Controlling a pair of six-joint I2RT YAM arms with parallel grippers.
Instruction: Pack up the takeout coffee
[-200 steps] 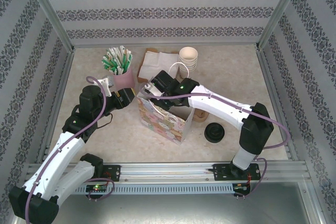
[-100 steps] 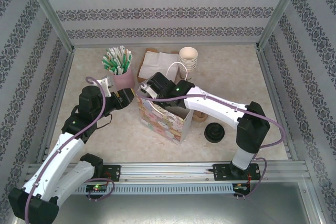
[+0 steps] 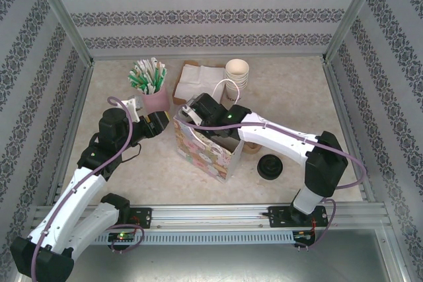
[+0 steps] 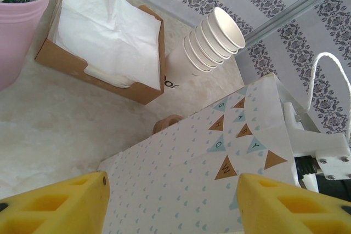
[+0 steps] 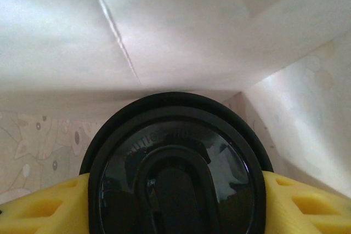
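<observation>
Both arms at bag [image 3: 201, 151]: right gripper [image 5: 175, 204] clamps takeout coffee [image 5: 175, 157] inside, walls close; left gripper [image 4: 171, 207] spread outside.

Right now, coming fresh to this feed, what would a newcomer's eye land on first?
First, the pastel gift bag standing mid-table, with the right arm plunged into its open top. In the right wrist view, the right gripper clamps the takeout coffee, its black lid wedged between the yellow fingers against the bag's white inner walls. The left gripper sits open at the bag's left side.
</observation>
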